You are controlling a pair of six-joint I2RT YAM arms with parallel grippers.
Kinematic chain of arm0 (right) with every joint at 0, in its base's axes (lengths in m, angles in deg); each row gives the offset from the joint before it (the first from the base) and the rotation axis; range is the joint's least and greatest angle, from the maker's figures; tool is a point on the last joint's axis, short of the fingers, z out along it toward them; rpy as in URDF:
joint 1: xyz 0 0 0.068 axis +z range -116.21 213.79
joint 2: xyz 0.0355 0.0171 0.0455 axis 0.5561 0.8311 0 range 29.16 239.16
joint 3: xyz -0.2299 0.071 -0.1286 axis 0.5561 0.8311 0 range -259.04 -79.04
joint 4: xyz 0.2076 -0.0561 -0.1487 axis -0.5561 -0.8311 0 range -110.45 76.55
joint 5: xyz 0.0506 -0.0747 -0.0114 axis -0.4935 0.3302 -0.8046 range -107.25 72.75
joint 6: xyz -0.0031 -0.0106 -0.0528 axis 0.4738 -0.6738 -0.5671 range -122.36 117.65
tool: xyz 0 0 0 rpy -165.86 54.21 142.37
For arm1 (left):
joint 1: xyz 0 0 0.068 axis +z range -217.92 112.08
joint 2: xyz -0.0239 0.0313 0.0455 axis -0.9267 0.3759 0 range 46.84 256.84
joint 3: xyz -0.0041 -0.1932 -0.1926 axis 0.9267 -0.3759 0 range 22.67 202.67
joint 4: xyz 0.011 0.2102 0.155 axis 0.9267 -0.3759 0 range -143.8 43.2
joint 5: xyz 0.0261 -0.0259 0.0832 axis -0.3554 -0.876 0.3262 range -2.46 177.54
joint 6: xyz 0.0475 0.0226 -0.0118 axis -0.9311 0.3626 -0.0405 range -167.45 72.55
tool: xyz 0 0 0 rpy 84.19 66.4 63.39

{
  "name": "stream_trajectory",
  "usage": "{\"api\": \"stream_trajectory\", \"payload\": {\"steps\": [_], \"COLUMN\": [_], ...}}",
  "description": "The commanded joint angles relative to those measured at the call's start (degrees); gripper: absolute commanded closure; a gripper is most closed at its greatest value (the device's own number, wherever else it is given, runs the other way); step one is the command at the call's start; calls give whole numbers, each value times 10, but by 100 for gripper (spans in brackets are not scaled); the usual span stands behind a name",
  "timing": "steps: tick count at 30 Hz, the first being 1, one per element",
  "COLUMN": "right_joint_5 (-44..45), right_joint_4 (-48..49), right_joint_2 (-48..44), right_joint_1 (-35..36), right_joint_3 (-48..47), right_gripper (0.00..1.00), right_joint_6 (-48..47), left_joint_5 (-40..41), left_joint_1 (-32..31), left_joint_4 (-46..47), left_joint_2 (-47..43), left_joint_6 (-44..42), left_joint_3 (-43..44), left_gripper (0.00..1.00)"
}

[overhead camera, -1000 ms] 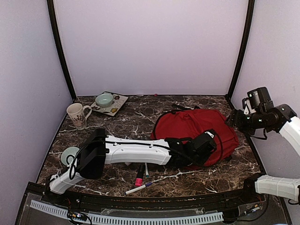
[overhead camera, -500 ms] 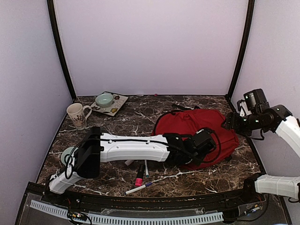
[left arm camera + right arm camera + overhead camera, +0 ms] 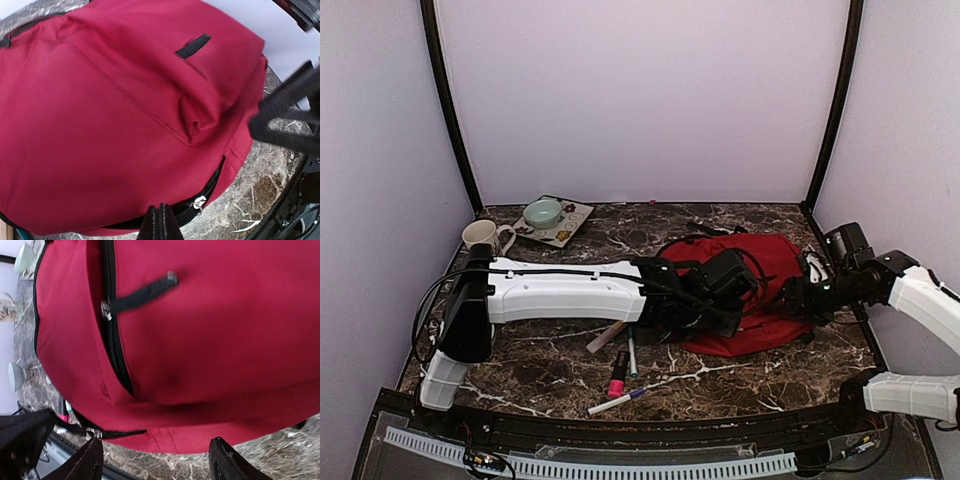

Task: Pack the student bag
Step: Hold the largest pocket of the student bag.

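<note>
The red backpack [image 3: 765, 285] lies on the right half of the table [image 3: 550, 365]. The left gripper [image 3: 160, 222] is pinched together at its main zip [image 3: 212, 182] — on what, I cannot tell; the right gripper [image 3: 157, 452] has its fingers apart. Let the right pin the fabric while the left pulls the zip.

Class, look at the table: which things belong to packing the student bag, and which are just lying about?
For the job: red student bag; probably the pink marker and white pen, as likely contents.
Lying about: mug, pale green bowl, tray beneath it.
</note>
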Motion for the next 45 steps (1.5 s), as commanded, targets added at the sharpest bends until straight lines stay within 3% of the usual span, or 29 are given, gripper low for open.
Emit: {"api": "stream_trajectory", "payload": {"steps": [1, 4, 7, 11, 22, 26, 31, 35, 41, 45], "right_joint_5": [-87, -127, -101, -122, -86, -112, -90, -83, -51, -23], "right_joint_4": [44, 60, 32, -1, 81, 142, 207, 249, 258, 253], "right_joint_2": [-12, -13, -12, 6, -160, -155, -89, -43, -36, -54], "right_joint_1": [-2, -2, -2, -2, 1, 1, 2, 2, 2, 1], "right_joint_3": [37, 45, 28, 30, 161, 214, 210, 206, 203, 213], "right_gripper": [26, 24, 20, 22, 23, 26, 29, 45, 97, 100], "right_joint_6": [32, 74, 116, 182, 541, 574, 530, 516, 493, 498], "left_joint_5": [-22, -33, -46, -66, -137, -167, -206, -229, -235, -224], "left_joint_1": [13, 14, 14, 14, 16, 18, 22, 28, 37, 41], "left_joint_4": [29, 48, 68, 100, 167, 180, 178, 175, 152, 140], "left_joint_2": [-51, -55, -55, -57, -65, -74, -82, -84, -101, -129], "left_joint_6": [34, 37, 44, 39, -7, -22, -42, -51, -68, -76], "left_joint_3": [-34, -43, -51, -69, -84, -96, -97, -93, -96, -128], "left_gripper": [100, 100, 100, 100, 100, 100, 100, 100, 100, 100]}}
